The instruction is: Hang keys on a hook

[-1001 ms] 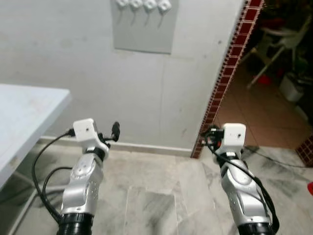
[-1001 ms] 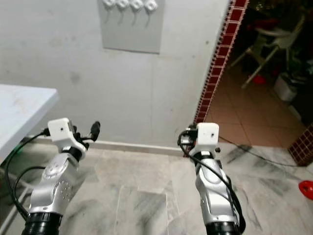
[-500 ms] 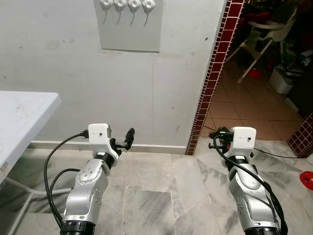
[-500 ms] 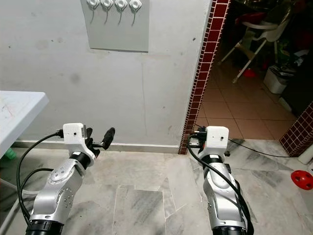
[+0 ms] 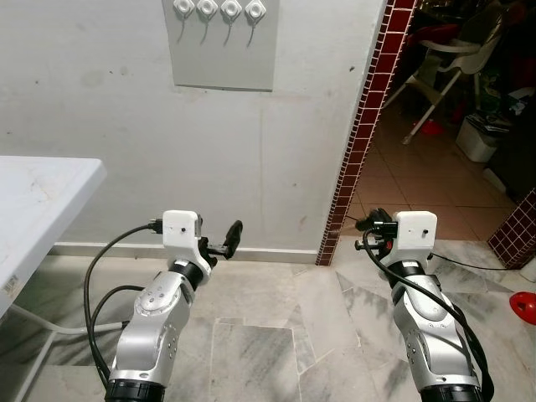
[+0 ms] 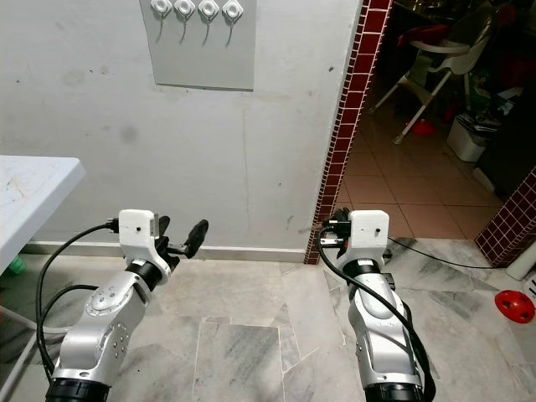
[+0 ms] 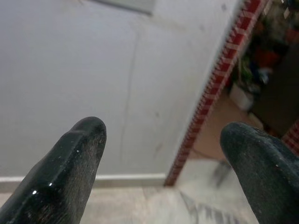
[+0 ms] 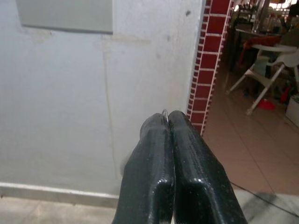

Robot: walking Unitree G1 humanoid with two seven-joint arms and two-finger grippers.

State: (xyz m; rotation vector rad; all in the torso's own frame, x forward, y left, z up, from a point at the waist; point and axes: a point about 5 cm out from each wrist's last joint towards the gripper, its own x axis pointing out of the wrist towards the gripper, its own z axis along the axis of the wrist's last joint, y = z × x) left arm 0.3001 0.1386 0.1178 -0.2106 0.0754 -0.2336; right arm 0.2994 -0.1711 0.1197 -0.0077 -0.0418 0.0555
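At the top left of the head view I have the grey hook board [image 5: 224, 46] with its four white hooks [image 5: 219, 12], well above both arms. My right tool [image 8: 170, 122] is pressed fully closed, and a thin sliver of wire ring [image 8: 165, 112] pokes out between the tips; I take that for the key ring (no keys themselves are visible, so I can't say how many hang from it or how they dangle). My left tool [image 7: 161, 163] is wide open and empty, pointed at the bare wall near the red brick edge [image 5: 363, 134].

My worry is the grip: so little of the ring shows that it could slip or twist when I raise the arm. The hooks are small and close together, so a slightly off approach might knock the ring against the board. A white surface [image 5: 42, 193] sits at the left, away from the reach.
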